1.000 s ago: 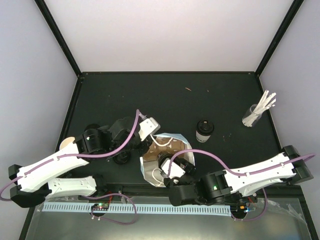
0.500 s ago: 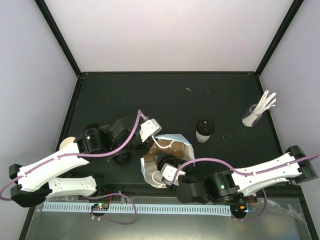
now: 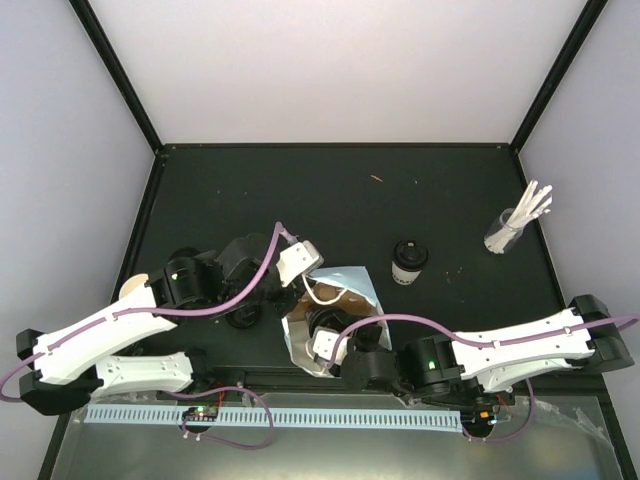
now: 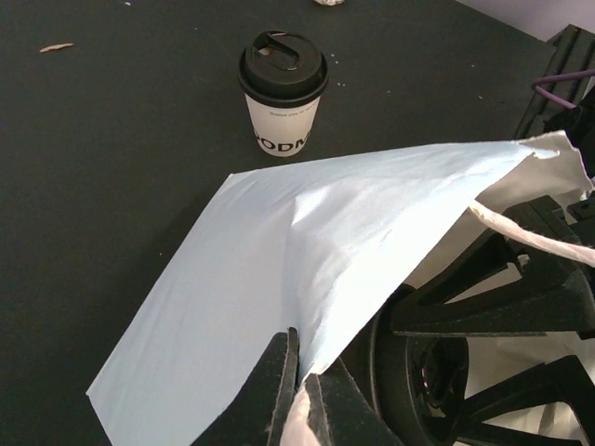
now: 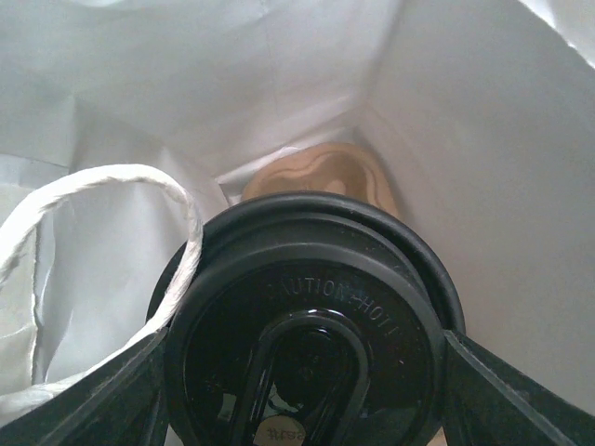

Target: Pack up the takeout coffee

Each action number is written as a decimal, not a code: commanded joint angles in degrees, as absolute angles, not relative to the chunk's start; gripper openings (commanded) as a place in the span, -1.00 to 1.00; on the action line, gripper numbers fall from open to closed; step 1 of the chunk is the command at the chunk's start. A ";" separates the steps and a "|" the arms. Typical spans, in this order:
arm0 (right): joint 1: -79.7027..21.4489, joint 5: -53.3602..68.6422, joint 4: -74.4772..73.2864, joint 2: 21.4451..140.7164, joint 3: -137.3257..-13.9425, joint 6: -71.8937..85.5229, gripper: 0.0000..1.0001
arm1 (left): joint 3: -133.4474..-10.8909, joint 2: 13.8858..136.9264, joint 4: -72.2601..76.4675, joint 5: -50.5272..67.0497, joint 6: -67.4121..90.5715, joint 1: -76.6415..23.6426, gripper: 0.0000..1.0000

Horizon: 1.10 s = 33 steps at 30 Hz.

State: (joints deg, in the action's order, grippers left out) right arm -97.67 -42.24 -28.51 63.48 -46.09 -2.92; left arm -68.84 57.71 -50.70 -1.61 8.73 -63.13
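Light-blue paper bag (image 3: 345,283) sits open on the black table (image 3: 300,190), near centre, with a white cord handle (image 5: 112,177) at its mouth. Glass of white sticks (image 3: 505,232) stands upright near the right edge, well apart. Small brown speck (image 3: 376,179) lies far centre.

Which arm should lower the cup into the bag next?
Right. The right end effector grips a lidded cup inside the blue bag, above the brown carrier. The left end effector pinches the bag's edge, holding it open.

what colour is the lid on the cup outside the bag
Black lid, clearest in left wrist view.
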 commanded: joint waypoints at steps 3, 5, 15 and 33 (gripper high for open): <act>-96.15 -39.93 -28.02 64.03 -46.65 -7.82 0.18 | -67.61 55.74 -51.74 1.34 8.13 -63.78 -0.97; -95.83 -39.98 -28.12 65.11 -46.67 -8.55 0.17 | -66.82 55.13 -51.16 1.99 7.99 -63.89 -0.97; -95.71 -35.30 -29.37 68.83 -47.34 -6.52 0.16 | -65.17 53.09 -50.67 4.77 8.24 -64.15 -0.97; -95.71 -36.75 -28.59 70.48 -46.33 -4.70 0.16 | -68.71 45.24 -47.68 6.04 11.52 -64.16 0.55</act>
State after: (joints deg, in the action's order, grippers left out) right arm -95.74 -35.86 -29.32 70.96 -46.26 -5.43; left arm -65.23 47.92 -49.67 5.98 10.07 -63.90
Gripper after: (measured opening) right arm 0.739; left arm 0.718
